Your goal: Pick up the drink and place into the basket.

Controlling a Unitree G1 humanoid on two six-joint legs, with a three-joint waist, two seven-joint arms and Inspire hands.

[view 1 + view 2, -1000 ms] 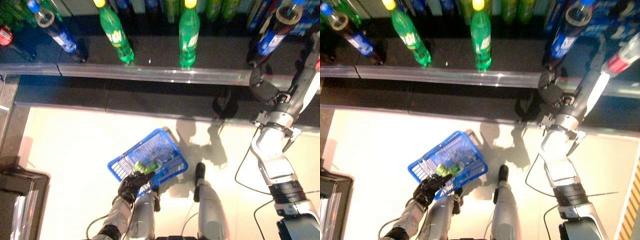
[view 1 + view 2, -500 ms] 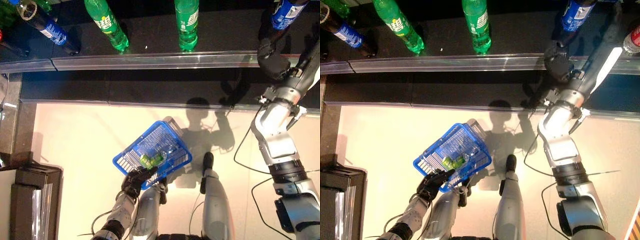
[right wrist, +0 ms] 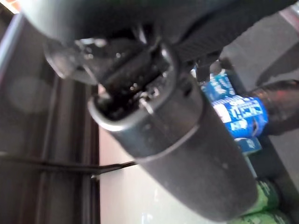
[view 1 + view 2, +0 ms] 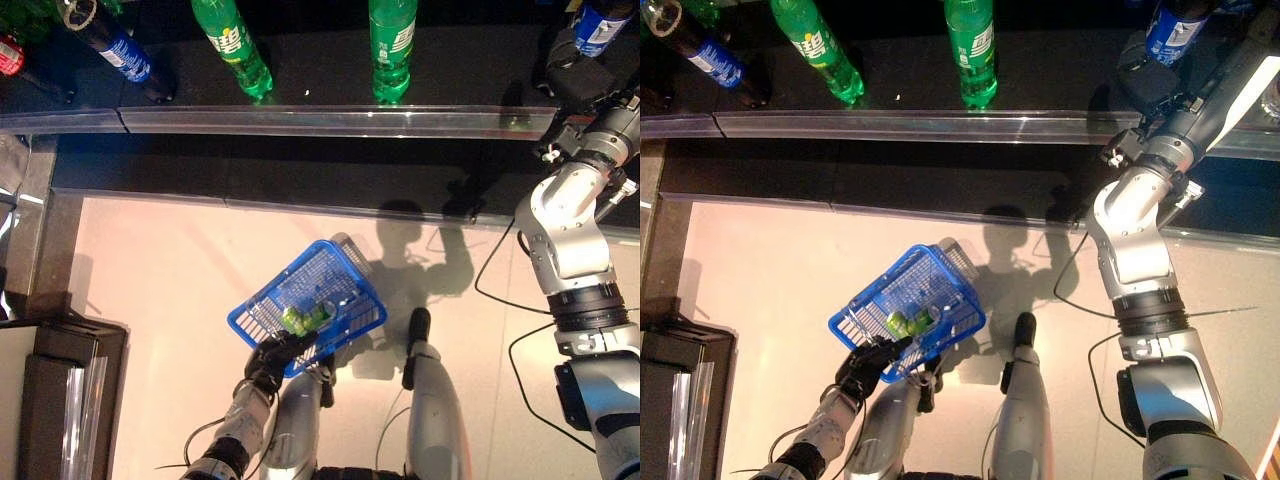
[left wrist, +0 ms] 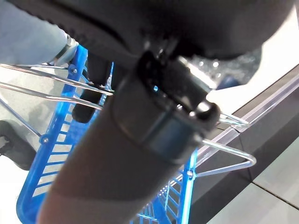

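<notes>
A dark bottle with a blue label (image 4: 600, 18) stands on the dark shelf at the far right. My right hand (image 4: 574, 76) is up over the shelf's rail, just below and beside this bottle's foot. The right wrist view shows the blue label (image 3: 236, 114) close past my right hand (image 3: 163, 126). My left hand (image 4: 272, 357) hangs low at the left and is shut on the thin wire handles (image 5: 224, 168) of the blue basket (image 4: 262, 318). A green drink (image 4: 303, 319) lies inside it.
The shelf's clear front rail (image 4: 300, 120) runs across the view. Green bottles (image 4: 232, 50) and another dark blue-labelled bottle (image 4: 115, 50) stand behind it. A dark cabinet (image 4: 60, 400) stands at the lower left. Pale floor lies between shelf and basket.
The view has shifted. My right hand has moved level to the foot of the blue-labelled bottle. The blue basket still hangs from my left hand.
</notes>
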